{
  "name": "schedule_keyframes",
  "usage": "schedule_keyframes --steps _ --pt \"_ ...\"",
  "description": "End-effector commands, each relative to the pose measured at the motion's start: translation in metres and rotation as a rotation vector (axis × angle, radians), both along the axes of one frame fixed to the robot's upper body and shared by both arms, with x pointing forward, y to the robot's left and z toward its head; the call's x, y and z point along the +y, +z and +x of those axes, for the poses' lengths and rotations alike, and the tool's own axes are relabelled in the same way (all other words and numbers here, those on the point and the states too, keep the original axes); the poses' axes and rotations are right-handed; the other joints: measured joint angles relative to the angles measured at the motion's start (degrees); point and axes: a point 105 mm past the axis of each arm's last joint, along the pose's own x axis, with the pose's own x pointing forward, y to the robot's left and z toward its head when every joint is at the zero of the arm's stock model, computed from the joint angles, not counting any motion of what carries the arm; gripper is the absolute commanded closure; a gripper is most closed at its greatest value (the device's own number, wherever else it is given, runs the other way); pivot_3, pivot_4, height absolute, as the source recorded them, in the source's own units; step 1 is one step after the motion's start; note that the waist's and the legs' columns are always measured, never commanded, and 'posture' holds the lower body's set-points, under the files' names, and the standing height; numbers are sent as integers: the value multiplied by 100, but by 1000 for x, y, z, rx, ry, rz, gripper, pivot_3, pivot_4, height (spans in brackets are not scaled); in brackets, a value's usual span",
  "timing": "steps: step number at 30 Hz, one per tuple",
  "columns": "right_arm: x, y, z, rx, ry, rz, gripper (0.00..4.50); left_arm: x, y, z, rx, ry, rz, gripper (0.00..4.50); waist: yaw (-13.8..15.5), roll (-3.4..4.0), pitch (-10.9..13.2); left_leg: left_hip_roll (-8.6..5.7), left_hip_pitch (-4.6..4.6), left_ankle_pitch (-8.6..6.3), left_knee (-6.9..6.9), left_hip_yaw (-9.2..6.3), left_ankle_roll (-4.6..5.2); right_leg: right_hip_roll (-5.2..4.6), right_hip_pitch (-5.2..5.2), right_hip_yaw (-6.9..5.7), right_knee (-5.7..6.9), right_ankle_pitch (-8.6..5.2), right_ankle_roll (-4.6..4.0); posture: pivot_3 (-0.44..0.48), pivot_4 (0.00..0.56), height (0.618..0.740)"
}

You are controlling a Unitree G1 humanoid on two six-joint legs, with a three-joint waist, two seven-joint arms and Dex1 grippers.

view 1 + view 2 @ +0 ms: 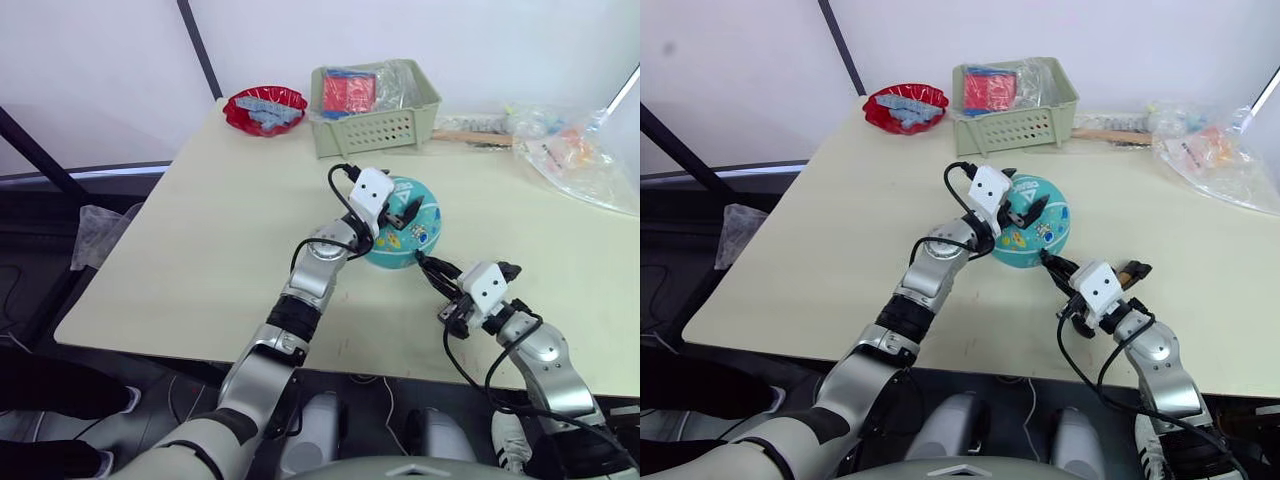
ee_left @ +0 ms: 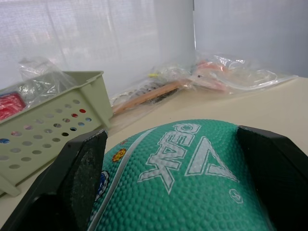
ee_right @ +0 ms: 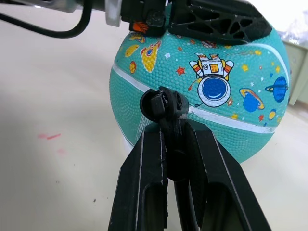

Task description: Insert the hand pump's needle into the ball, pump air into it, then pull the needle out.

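Left gripper [image 1: 1025, 212]: set over the top of the ball, fingers spread wide, one black finger on each flank of the ball. The left wrist view shows a pad [image 2: 89, 166] at the rubber on either side, so the ball is steadied between them; how hard they press cannot be judged.
Ball [image 1: 1040, 240]: teal, white seams, cartoon prints, white "PEAK" logo on top. It rests on the cream table [image 1: 840, 230] near the middle, nearer than the green basket [image 1: 1015, 105] and right of the red bowl [image 1: 905, 108].
Right gripper [image 1: 1058, 268]: near and right of the ball, fingers closed on a black hose end [image 3: 163, 108] that stands up between them. Its tip lies just beside the ball's near side.
Needle: not discernible. The black hose end hides whatever pin it carries, so whether anything has entered the ball cannot be told.
Pump barrel: a bronze-and-black end [image 1: 1132, 269] shows just right of the right gripper; the rest is covered.
Key relation: the ball lies far and slightly left of the right gripper. The hose end's long axis points from the gripper toward the ball's lower near face, at about the white seam.
Nearer arm: right arm carries the tool; left arm holds the target.
Judgement: insertion depends on the tip meeting the valve hole, which is not visible here.
Far right: clear plastic bags [image 1: 1220, 160], unrelated.
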Motion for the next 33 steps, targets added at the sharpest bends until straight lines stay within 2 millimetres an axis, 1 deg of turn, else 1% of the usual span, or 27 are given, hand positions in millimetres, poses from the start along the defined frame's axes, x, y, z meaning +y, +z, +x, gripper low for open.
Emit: schedule_keyframes --steps 1,4,6,11,13,15,17,20,21,22,24,26,27,33 --pt "25 35 -29 -166 191 31 4437 42 -99 2 310 185 161 0 -34 0 -22 0 1 0 -3 -3 0 1 0 -1 -1 -1 1 0 150 738" --pt "23 31 -31 -158 194 23 4437 41 -99 1 310 179 153 0 -183 -30 -66 8 22 -1 -6 -3 -3 9 10 -1 0 -2 6 0 150 738" --pt "21 27 -31 -149 192 14 4437 39 -97 1 304 172 146 0 -220 -24 -88 13 38 -13 -7 -6 -25 7 18 -1 1 -2 7 0 150 738" --pt "19 16 -24 -124 184 -25 4437 33 -77 0 244 108 102 0 -288 -7 -101 18 39 -14 -15 -9 -28 1 19 -3 3 -2 7 0 150 738" --pt "17 11 -22 -116 177 -47 4437 30 -65 -1 208 70 79 0 -290 0 -101 16 37 -13 -14 -8 -27 1 17 -3 3 -1 6 0 150 738" --pt "10 0 -16 -99 155 -121 4437 29 -43 -5 142 14 34 0 -298 9 -101 15 30 -12 -15 -7 -26 4 10 -3 2 -1 5 0 150 738" --pt "3 -8 -12 -91 141 -187 4437 28 -22 -10 86 -43 -14 0 -310 2 -73 15 23 -12 -15 -5 -26 4 3 -3 0 -1 5 0 150 738" --pt "-1 -9 -9 -97 136 -192 4437 29 0 -17 27 -106 -55 0 -321 3 -22 14 -2 -5 -15 -3 -15 4 -21 -2 0 -1 3 0 150 738" --pt "-3 -10 -8 -97 132 -191 4437 29 5 -20 14 -128 -66 0 -327 5 -11 14 -8 1 -19 -1 -4 6 -28 1 -1 0 -5 0 150 738" --pt "-4 -11 -8 -94 136 -196 4437 31 11 -22 -8 -138 -63 0 -327 5 -2 13 -16 4 -25 2 1 7 -40 5 0 8 -30 0 150 738" --pt "-7 -12 -8 -91 142 -204 4437 35 21 -26 -39 -168 -64 0 -326 2 9 8 -31 4 -43 4 1 10 -59 7 1 2 -41 0 150 738" --pt "-11 -14 -7 -84 142 -217 4437 39 32 -30 -68 -192 -79 0 -323 3 15 -3 -88 15 -48 -2 -16 20 -115 10 2 9 -34 0 150 738" --pt "-13 -15 -6 -81 142 -227 4437 41 37 -33 -80 -207 -90 0 -323 3 20 -8 -99 23 -48 -1 -29 22 -127 11 2 15 -22 0 150 738" --pt "-24 -17 -2 -79 140 -250 4437 55 69 -47 -155 -278 -130 0 -336 -12 119 -9 -101 22 -52 6 -28 25 -127 15 -3 13 -19 0 150 738"
